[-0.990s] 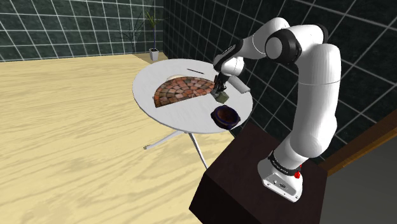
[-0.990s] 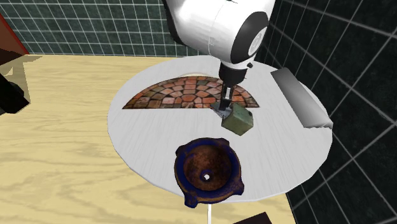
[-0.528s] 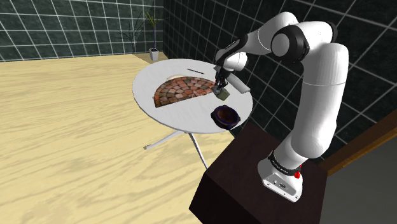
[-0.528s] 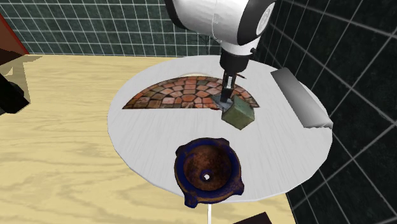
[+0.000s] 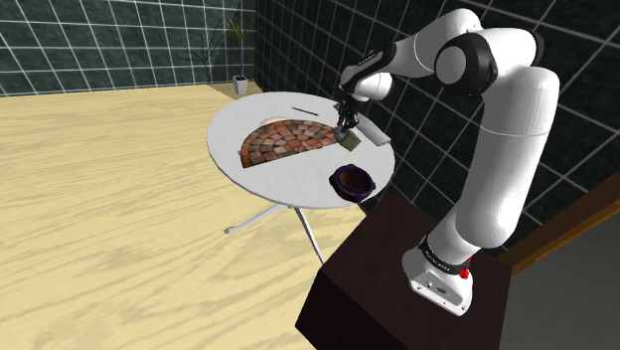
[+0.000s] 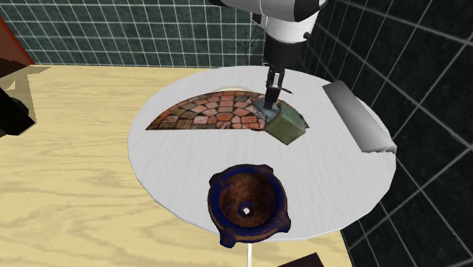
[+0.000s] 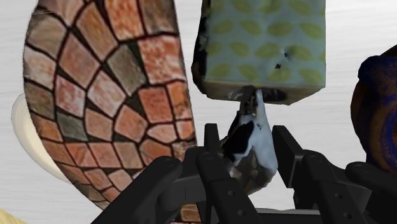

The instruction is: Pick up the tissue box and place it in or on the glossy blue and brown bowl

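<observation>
The tissue box (image 6: 286, 125) is olive green with a leaf pattern (image 7: 264, 44). It hangs tilted above the round white table (image 6: 174, 174), beside the brick-patterned half-round mat (image 6: 220, 110). My gripper (image 6: 270, 102) is shut on the white tissue (image 7: 251, 146) sticking out of the box, and the box dangles from it (image 5: 349, 142). The fingers (image 7: 213, 149) clasp the tissue from both sides. The glossy blue and brown bowl (image 6: 249, 201) stands empty near the table's front edge, apart from the box (image 5: 352, 181).
A grey-white block (image 6: 356, 114) lies on the table at the second exterior view's right. A thin dark stick (image 5: 303, 107) lies at the table's far side. The dark stand (image 5: 387, 268) is close to the table's edge near the bowl.
The arm has risen and carried the tissue box up off the table, a little further from the bowl. The bowl and mat have not moved.
</observation>
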